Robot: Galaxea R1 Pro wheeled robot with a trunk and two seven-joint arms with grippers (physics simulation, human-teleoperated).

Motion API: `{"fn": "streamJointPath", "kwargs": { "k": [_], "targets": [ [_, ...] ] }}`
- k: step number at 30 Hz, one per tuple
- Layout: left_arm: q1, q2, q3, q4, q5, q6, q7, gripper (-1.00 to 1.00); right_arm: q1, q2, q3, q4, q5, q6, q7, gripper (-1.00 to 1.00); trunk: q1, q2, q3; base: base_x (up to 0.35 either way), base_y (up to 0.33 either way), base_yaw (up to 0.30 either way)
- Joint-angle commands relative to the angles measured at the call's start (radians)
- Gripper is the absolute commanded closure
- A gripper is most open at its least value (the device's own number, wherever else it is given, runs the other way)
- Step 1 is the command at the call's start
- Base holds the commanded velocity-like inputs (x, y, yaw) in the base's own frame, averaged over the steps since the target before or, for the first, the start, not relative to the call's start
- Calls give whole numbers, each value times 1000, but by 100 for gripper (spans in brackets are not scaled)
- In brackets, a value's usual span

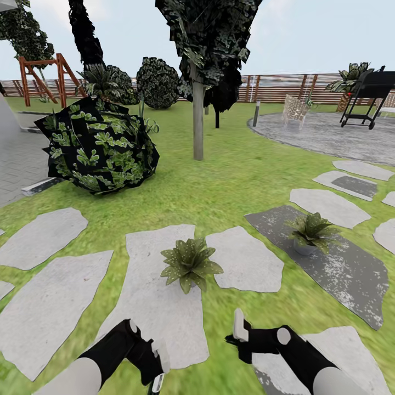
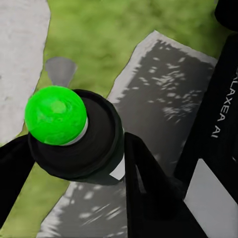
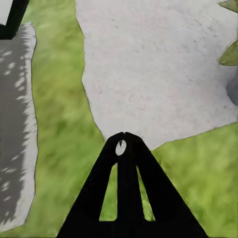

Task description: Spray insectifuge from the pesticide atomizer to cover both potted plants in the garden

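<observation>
The pesticide atomizer (image 2: 74,134) sits clamped between the black fingers of the left gripper (image 2: 74,163), seen end-on in the left wrist view as a dark round body capped by a bright green knob, held above grass (image 2: 114,29) and a dark stepping stone (image 2: 163,89). In the head view the left gripper (image 1: 156,367) hangs low at the frame's lower edge, where the bottle itself cannot be made out. The right gripper (image 1: 240,334) hovers beside it with nothing in it, its fingers pressed together to a single point in the right wrist view (image 3: 122,144) over a pale stone (image 3: 158,64).

2 potted plants wait ahead: the nearer rosette (image 1: 190,264) stands on a pale stone just beyond the arms, and the farther one (image 1: 310,231) sits in its grey pot on a dark slab (image 1: 340,269) to the right. A big dark bush (image 1: 99,145), a tree trunk (image 1: 198,112) and a slatted fence (image 1: 285,86) close the garden behind.

The pick-up looks finished and the spraying appears to be the step in hand. The next move likely calls for lifting the bottle, turning its nozzle toward the nearer rosette, then covering the farther one.
</observation>
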Motion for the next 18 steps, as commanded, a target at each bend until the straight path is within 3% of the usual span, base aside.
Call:
{"fn": "streamJointPath", "kwargs": {
  "k": [1, 3, 8, 12, 14, 18],
  "targets": [
    [-3, -9, -1, -5, -2, 10, -4, 100, 0, 3, 3, -2, 7, -4, -2, 100, 0, 0, -1, 0, 0, 0],
    [-4, -33, -2, -6, -2, 8, 9, 100, 0, 13, 3, -4, 7, -4, -2, 100, 0, 0, -1, 0, 0, 0],
    [-5, -65, -2, 1, -1, -4, 73, 100, 0, 39, 3, -5, 8, -3, -2, 100, 0, 0, -1, 0, 0, 0],
    [-5, -71, -2, 2, -2, -8, 77, 100, 0, 59, 3, -6, 7, -3, 3, 100, 0, 0, -1, 0, 0, 0],
    [-5, -71, -3, 2, -1, -17, 77, 100, -1, 70, 3, -8, 8, -3, 52, 100, 0, 0, -1, 0, 0, 0],
    [-4, -69, -3, 4, 1, -105, 76, 100, -2, 74, 2, -8, 8, -1, 92, 100, 0, 0, -1, 0, 0, 0]
  ]
}}
